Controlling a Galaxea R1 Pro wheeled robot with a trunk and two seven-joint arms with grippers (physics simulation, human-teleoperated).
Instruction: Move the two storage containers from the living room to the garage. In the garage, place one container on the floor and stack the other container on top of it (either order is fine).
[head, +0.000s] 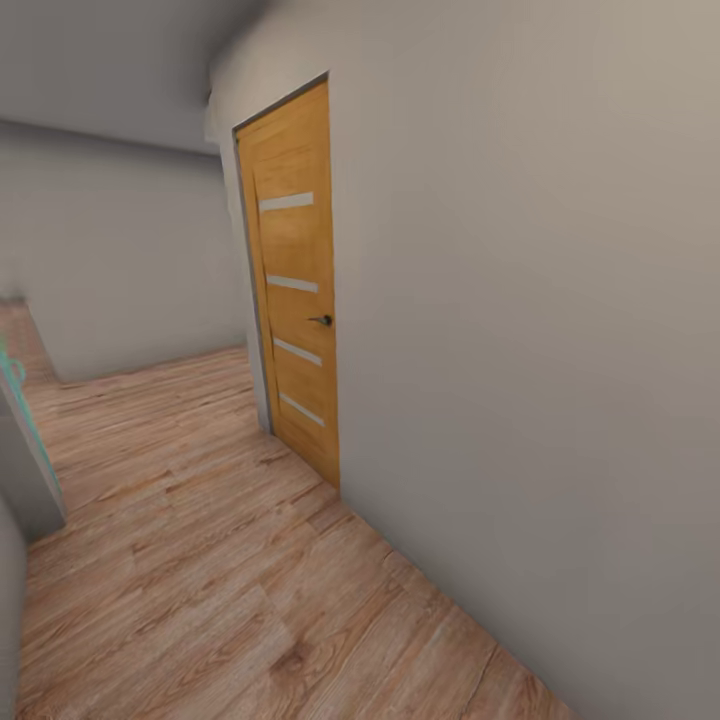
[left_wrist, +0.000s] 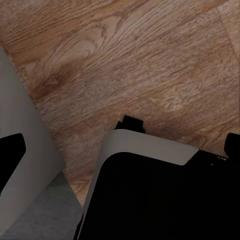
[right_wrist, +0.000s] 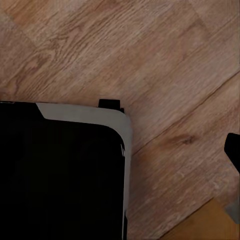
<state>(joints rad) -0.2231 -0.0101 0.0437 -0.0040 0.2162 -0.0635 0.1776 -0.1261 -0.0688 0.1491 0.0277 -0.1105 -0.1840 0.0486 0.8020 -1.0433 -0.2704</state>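
A closed wooden door (head: 295, 290) with pale glass strips stands centre-left in a grey wall (head: 520, 330) — light plank floor (head: 200, 560) runs below it. Both wrist views look down on planks and the robot's dark base (left_wrist: 150, 195); whether either hand is wide or narrow, I cannot tell.

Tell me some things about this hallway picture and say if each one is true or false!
1. The wooden door is shut. True.
2. The floor is dark grey concrete. False: it is light wood planks.
3. The door has pale stripes across it. True.
4. The door handle is bright gold. False: it is dark.
5. The wall beside the door is plain and pale. True.
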